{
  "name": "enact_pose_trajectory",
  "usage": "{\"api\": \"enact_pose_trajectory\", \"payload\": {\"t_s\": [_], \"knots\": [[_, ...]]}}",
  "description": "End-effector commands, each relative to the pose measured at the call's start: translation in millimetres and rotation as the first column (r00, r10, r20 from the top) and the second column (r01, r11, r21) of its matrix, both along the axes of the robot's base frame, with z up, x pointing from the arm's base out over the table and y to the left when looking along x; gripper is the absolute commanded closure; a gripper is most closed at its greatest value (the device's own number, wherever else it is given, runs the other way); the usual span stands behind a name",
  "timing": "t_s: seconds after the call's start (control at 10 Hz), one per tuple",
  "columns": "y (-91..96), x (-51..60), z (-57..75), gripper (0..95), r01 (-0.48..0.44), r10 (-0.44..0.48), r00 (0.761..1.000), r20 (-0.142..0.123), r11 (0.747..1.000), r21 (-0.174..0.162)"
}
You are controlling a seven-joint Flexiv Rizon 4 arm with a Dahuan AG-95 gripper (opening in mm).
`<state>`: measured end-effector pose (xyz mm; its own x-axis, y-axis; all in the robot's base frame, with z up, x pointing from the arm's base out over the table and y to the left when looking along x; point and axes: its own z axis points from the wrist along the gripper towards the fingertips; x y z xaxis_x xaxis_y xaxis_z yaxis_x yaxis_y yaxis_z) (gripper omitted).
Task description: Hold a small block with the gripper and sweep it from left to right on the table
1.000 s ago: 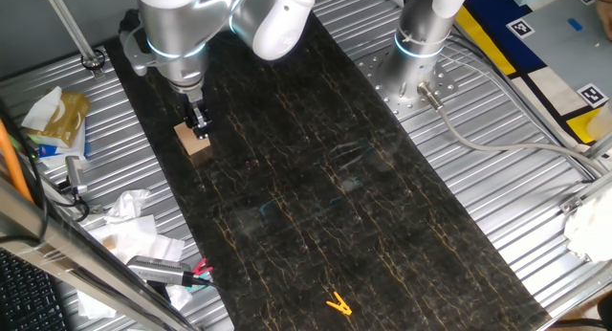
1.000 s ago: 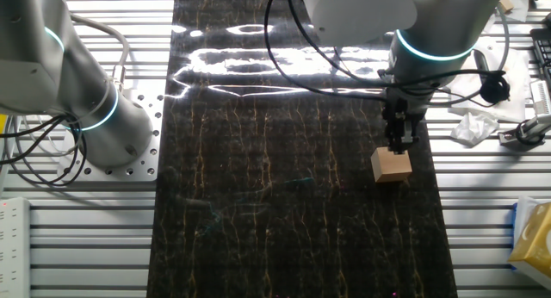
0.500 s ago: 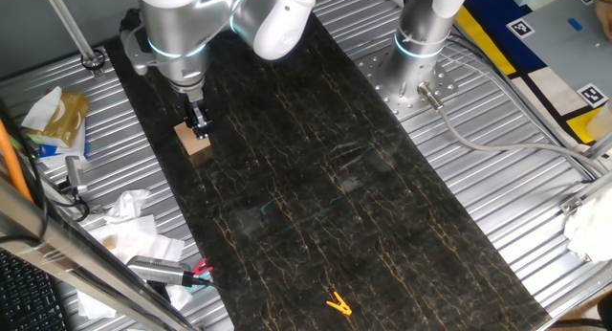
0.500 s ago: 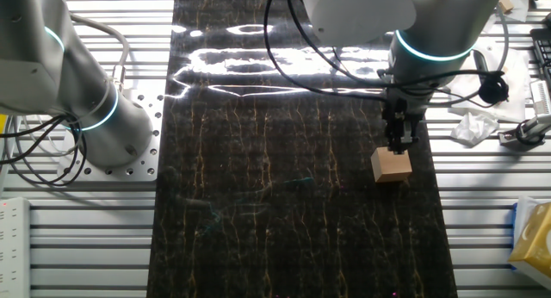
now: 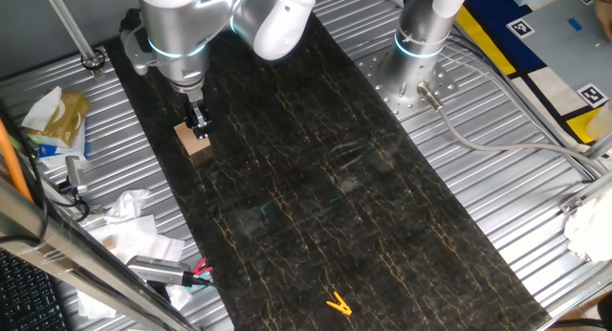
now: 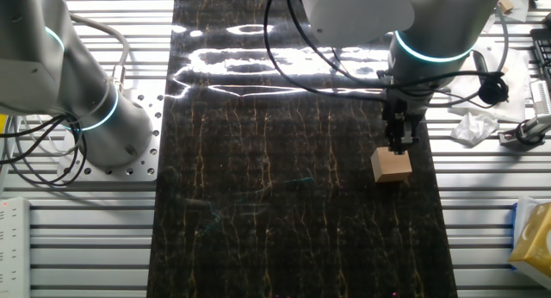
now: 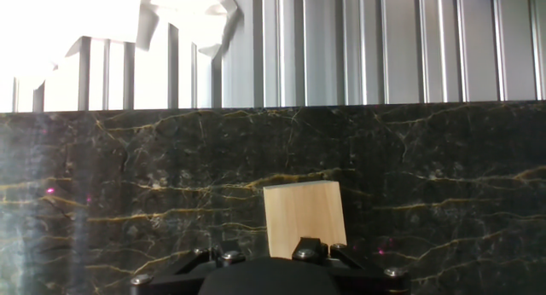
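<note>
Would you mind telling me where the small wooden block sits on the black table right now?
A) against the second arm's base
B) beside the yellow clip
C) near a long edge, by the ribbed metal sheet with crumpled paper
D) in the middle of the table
C: the small block rests on the table near its long edge, under the gripper, with crumpled paper on the ribbed sheet alongside.

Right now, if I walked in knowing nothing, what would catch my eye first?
Probably the big silver arm with its glowing blue ring, whose small black gripper sits at a light wooden cube near one edge of the black, gold-veined table. A second silver arm's base stands beside the table, and a tiny yellow clip lies at the table's other end.
</note>
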<state>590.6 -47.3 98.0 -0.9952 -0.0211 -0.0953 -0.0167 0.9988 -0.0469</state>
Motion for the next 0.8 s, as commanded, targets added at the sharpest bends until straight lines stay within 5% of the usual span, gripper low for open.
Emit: {"api": "enact_pose_trajectory", "payload": {"t_s": [0.1, 0.8], "knots": [[-0.1, -0.7, 0.4, 57.0, 0.002, -0.002, 1.0, 0.005, 1.0, -0.002], [-0.1, -0.7, 0.4, 57.0, 0.02, -0.02, 1.0, 0.004, 1.0, 0.0]]}}
